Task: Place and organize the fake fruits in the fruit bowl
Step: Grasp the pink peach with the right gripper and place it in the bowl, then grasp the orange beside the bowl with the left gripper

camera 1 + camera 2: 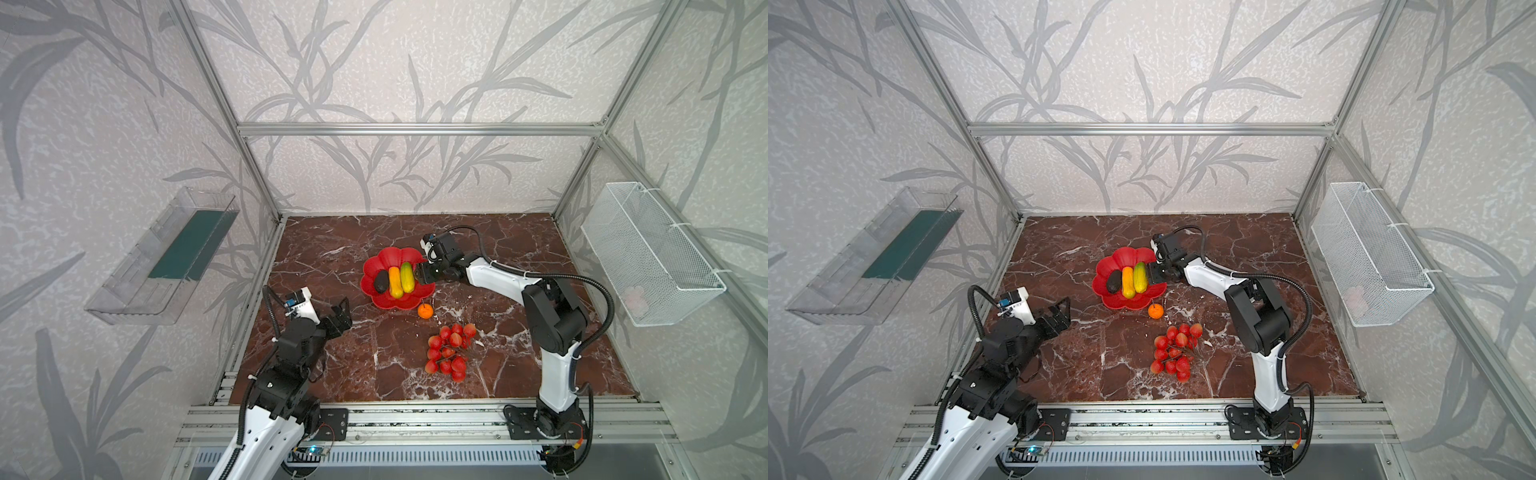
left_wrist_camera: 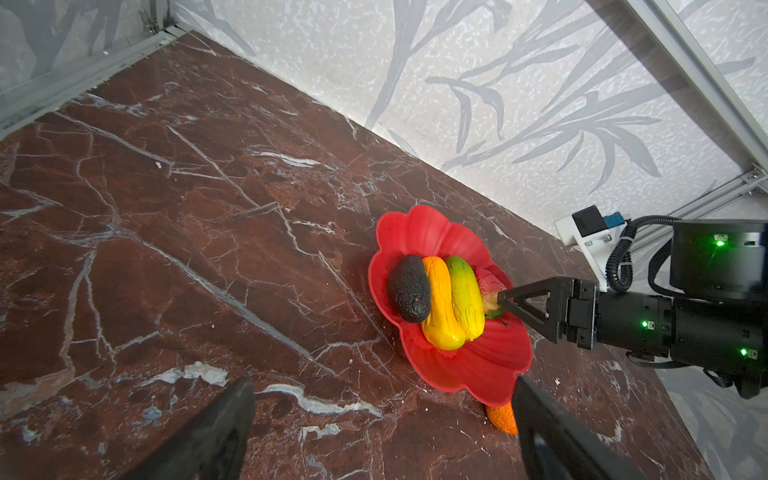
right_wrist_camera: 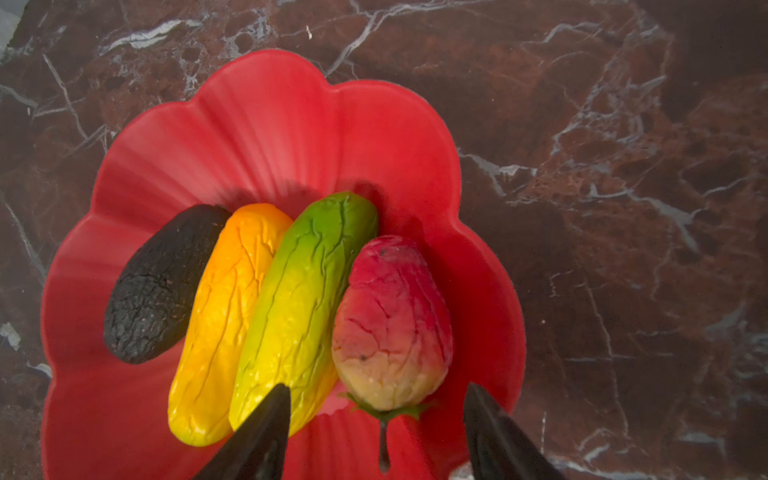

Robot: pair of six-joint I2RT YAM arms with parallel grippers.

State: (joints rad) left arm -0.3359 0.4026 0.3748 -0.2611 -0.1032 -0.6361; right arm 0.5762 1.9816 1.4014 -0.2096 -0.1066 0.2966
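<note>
Reddish-brown marble-patterned tabletop (image 1: 332, 257) fills an aluminium-framed booth whose walls are papered with grey leaves. On the left wall hangs a clear plastic bin (image 1: 166, 257) with a dark green panel inside.

Near the table's left edge the left gripper (image 1: 347, 311) hovers over bare marble, its black fingers (image 2: 224, 415) spread wide with nothing between them.

Toward the middle sits the shallow glossy red plastic dish with a scalloped petal rim (image 1: 388, 257). Four fruits lie side by side in it, each touching the next: a dark, rough-skinned avocado (image 1: 380, 281), an orange-yellow mango (image 1: 395, 282), a yellow-green mango (image 1: 407, 277), and a red strawberry with a pale base and green stem (image 3: 392, 324). The strawberry shows only in the wrist views.

The right gripper (image 3: 376, 385) reaches over the dish's right rim. Its jaws are parted on either side of the strawberry's stem end, a gap showing on each side, gripping nothing.

Just beside the dish's near rim, on the table, rests a small orange tangerine (image 1: 424, 311). Nearer the front lies a bunch of red cherry-like balls on dark stems (image 1: 451, 351), well apart from the dish.

On the right wall hangs a white wire basket (image 1: 652, 257) holding something pale pink, too blurred to name.
</note>
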